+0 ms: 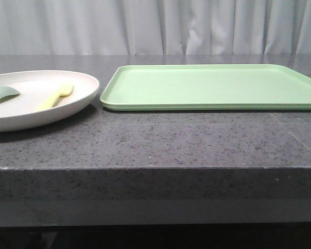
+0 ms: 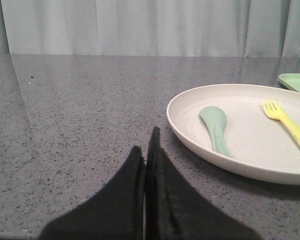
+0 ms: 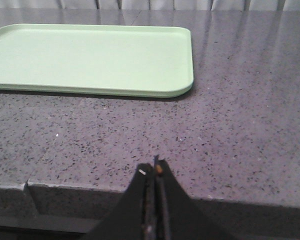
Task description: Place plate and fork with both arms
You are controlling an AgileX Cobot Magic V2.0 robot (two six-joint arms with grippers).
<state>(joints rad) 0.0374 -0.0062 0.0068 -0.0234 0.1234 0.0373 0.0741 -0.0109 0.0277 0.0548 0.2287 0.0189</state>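
The cream plate [image 1: 67, 106] rests on the grey counter at the left, and the pale yellow fork [image 1: 55, 97] lies in it. The left wrist view shows the same plate [image 2: 190, 131] and fork [image 2: 289, 127] ahead of my left gripper [image 2: 146, 142], which is shut and empty, a short way off the plate's rim. My right gripper [image 3: 154, 167] is shut and empty too, low over the counter's front edge, well short of the tray. Neither gripper appears in the front view.
A muted green spoon [image 1: 2, 94] lies in the plate beside the fork, also seen as the spoon [image 2: 216, 128] from the left wrist. A flat light green tray [image 1: 212, 85] sits right of the plate. The tray [image 3: 90, 57] holds nothing. A curtain hangs behind.
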